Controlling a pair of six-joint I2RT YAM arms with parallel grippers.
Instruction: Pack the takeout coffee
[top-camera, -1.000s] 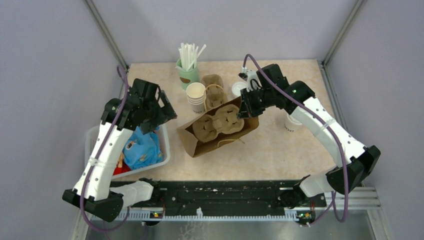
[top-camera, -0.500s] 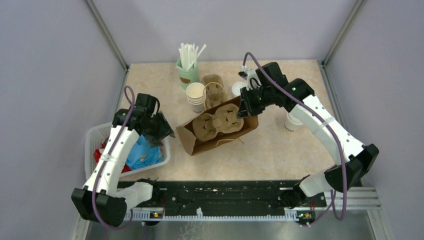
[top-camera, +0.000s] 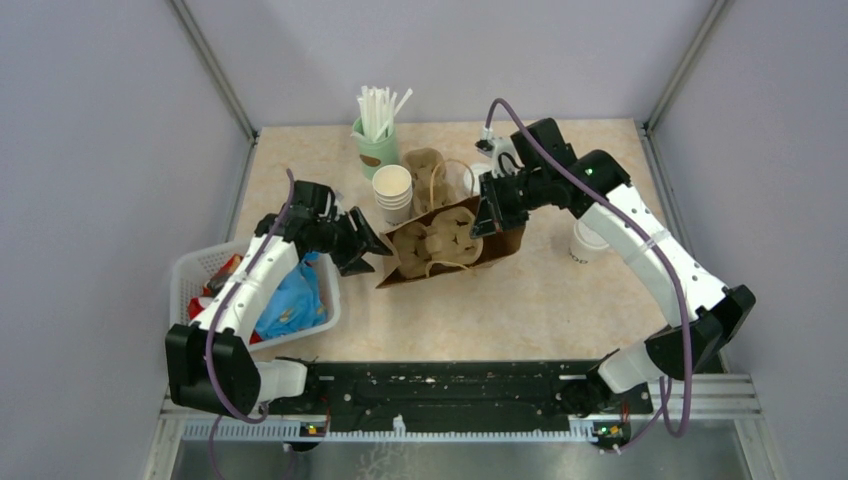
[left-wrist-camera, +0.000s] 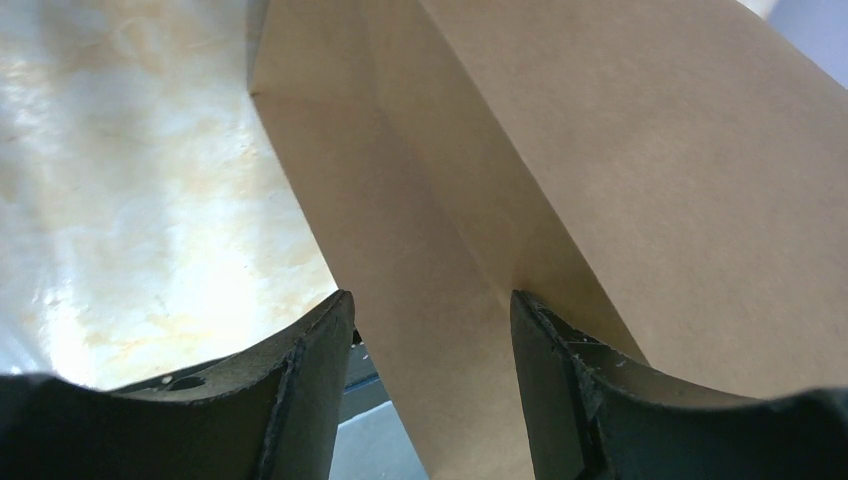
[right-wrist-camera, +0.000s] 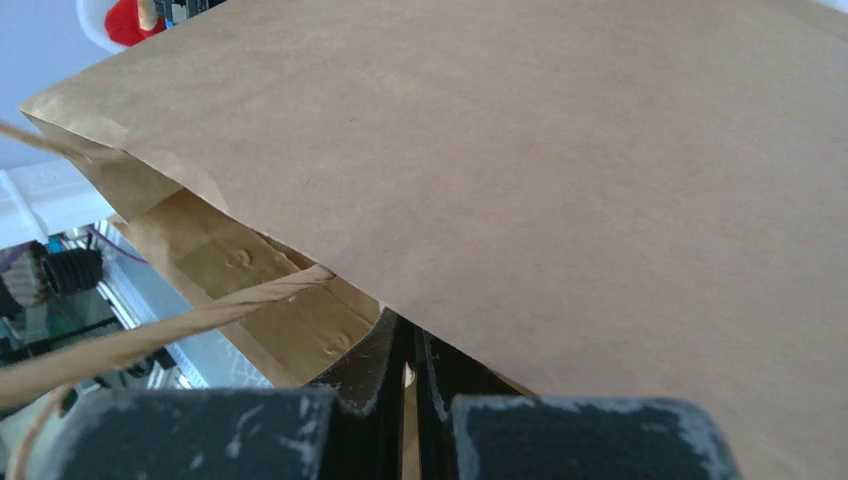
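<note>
Left gripper (top-camera: 368, 245) has swung off the basket (top-camera: 180, 275) to the left end of the paper bag (top-camera: 450, 245), fingers spread astride its edge. Bag now tipped more upright. Right gripper (top-camera: 490, 213) still clenched on bag rim. Takeout coffee (top-camera: 582, 246) stands centre-right on the table, partly behind the right arm.

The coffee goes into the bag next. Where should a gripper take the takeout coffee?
Probably grip the takeout coffee around its side wall, level, from its right: it stands upright and the right arm crosses above it, blocking a top approach. The right gripper is shut on the paper bag.
</note>
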